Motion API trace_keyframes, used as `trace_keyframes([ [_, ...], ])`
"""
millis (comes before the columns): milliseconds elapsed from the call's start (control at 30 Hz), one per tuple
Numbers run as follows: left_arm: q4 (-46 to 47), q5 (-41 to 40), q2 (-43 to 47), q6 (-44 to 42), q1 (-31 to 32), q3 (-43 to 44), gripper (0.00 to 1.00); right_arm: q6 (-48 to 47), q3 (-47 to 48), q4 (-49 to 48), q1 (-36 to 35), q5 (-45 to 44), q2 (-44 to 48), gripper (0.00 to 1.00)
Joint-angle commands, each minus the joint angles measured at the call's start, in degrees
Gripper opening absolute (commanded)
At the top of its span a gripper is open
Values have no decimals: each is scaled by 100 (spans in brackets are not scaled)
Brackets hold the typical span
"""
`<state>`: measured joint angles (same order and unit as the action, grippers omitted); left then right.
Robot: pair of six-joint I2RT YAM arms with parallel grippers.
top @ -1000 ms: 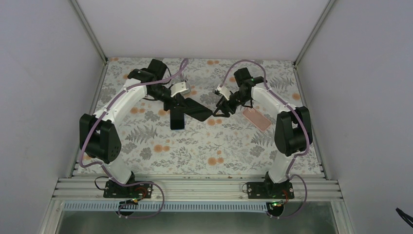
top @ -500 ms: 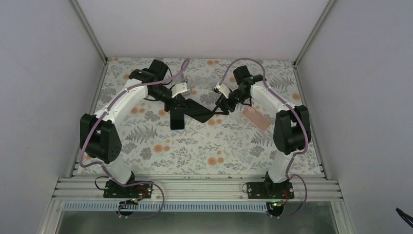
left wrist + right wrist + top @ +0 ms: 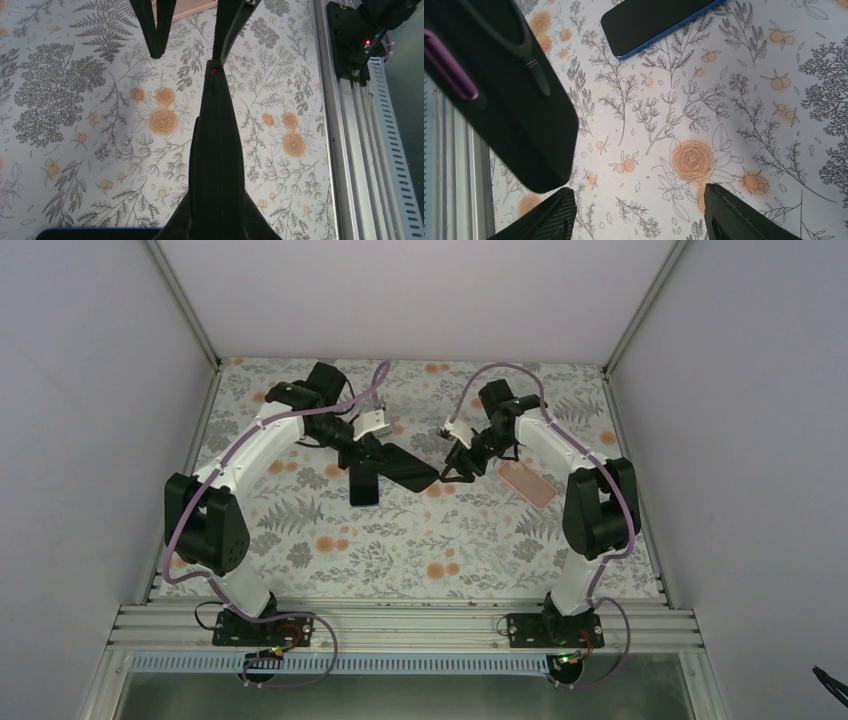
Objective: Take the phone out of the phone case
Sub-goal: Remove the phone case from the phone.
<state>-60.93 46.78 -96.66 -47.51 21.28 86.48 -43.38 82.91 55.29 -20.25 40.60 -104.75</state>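
The blue-edged black slab phone (image 3: 363, 484) is lying bare on the floral surface (image 3: 400, 560): stiff, slick, breakable, best taken by its long edges. At its two o'clock, my left pincer (image 3: 372, 452) is clamping the thin black phone case (image 3: 410, 468); my right pincer (image 3: 455, 468) is hanging part-open, empty.

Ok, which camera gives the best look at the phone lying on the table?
The right wrist view: the phone shows as a dark screen with a blue edge, flat on the floral table, though cut off at the top. The top external view shows it partly hidden, small and dark. The left wrist view catches only a sliver.
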Motion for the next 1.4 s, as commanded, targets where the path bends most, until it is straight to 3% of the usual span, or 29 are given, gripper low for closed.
trace_keyframes([
  [0,208,323,46,-40,-1,169,2,-241,-82,217,-75,59,287,64],
  [767,45,419,69,-105,8,207,2,-75,235,-11,-164,-166,-217,61],
  [1167,-109,502,94,-261,51,132,2,-120,854,332,-172,-103,-511,60],
  [1367,66,308,197,-173,37,78,2,-540,572,721,-172,-104,-316,60],
])
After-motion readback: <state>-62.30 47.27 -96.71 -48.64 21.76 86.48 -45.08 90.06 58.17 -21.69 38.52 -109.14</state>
